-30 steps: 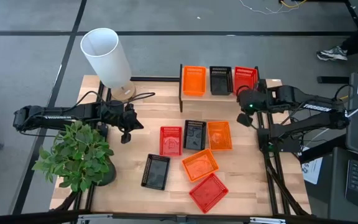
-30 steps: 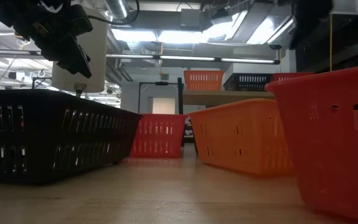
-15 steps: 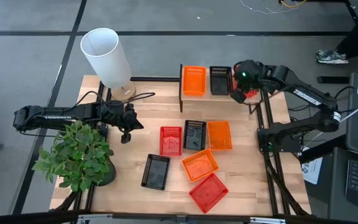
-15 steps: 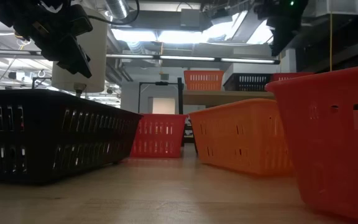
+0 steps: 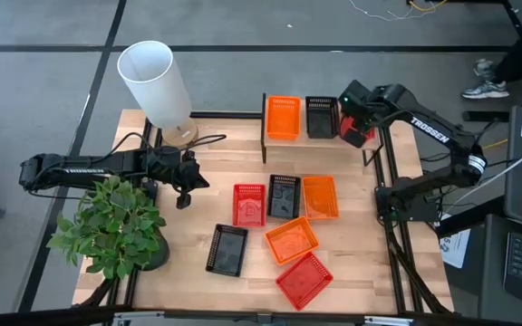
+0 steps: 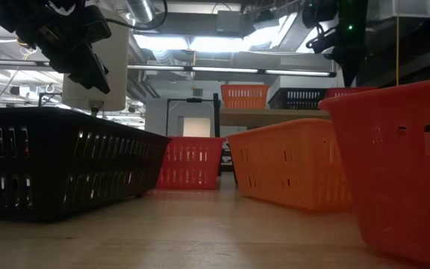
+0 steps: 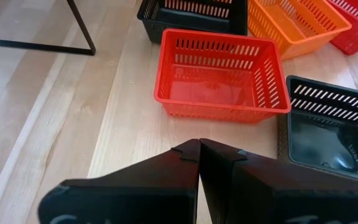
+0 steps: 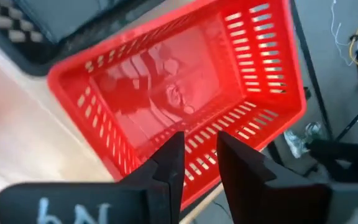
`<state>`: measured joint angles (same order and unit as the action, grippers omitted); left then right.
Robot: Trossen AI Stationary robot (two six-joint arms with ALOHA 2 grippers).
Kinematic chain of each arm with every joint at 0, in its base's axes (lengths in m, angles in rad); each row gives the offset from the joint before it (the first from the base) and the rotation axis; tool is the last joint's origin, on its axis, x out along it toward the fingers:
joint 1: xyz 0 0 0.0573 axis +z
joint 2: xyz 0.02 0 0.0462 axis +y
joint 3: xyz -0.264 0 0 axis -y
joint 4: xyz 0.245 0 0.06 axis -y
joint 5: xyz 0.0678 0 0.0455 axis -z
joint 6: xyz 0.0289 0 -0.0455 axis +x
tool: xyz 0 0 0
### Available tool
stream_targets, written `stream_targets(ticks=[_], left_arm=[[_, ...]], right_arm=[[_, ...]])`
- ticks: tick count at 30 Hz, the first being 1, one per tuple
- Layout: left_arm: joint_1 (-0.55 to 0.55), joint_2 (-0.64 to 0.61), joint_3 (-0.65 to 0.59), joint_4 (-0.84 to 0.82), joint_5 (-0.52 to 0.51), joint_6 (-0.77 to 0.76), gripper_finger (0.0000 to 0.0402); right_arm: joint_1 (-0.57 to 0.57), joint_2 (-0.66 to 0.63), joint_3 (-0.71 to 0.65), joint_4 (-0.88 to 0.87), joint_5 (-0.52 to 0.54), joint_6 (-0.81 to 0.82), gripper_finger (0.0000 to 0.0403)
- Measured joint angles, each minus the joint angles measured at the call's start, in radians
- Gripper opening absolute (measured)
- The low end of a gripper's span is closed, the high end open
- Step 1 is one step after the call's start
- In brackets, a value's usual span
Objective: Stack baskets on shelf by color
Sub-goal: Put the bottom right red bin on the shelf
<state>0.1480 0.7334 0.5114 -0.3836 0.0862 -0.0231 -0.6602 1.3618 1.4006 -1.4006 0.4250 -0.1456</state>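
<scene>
The shelf (image 5: 274,141) stands at the table's far side and carries an orange basket (image 5: 284,118), a black one (image 5: 321,116) and a red one (image 5: 359,136), each resting on its bottom. My right gripper (image 5: 356,119) hangs over the red basket (image 8: 166,81), pointing down into it, with its fingers a narrow gap apart (image 8: 199,146). My left gripper (image 5: 185,201) is shut and empty above the table's left part, facing a red basket (image 7: 219,74). Six more baskets lie on the table: red (image 5: 249,205), black (image 5: 285,196), orange (image 5: 320,196), black (image 5: 227,249), orange (image 5: 291,240) and red (image 5: 304,278).
A potted plant (image 5: 111,226) stands at the near left and a white lamp (image 5: 155,81) at the far left. A person's shoe (image 5: 488,71) shows on the floor at the far right. Bare table lies between my left gripper and the baskets.
My right gripper has gone from beside the shelf's right end toward the table's far edge, over the red basket on the shelf. The arm has stretched out. My left arm has kept still.
</scene>
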Motion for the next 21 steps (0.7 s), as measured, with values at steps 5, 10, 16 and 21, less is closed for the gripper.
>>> stream_targets(ticks=[5,10,16,21], left_arm=[[0.000,0.000,0.000,0.000,0.000,0.000,0.0000],[0.000,0.000,0.000,0.000,0.000,0.000,0.0000],[0.000,0.000,0.000,0.000,0.000,0.000,0.0000],[0.000,0.000,0.000,0.000,0.000,0.000,0.0000]], right_arm=[[-0.001,0.026,0.000,-0.069,0.000,-0.040,0.0094],[-0.001,0.037,0.000,-0.104,0.000,-0.040,0.0094],[-0.001,0.038,0.000,-0.166,0.000,-0.042,0.0094],[-0.001,0.037,0.000,-0.172,0.000,-0.042,0.0094]])
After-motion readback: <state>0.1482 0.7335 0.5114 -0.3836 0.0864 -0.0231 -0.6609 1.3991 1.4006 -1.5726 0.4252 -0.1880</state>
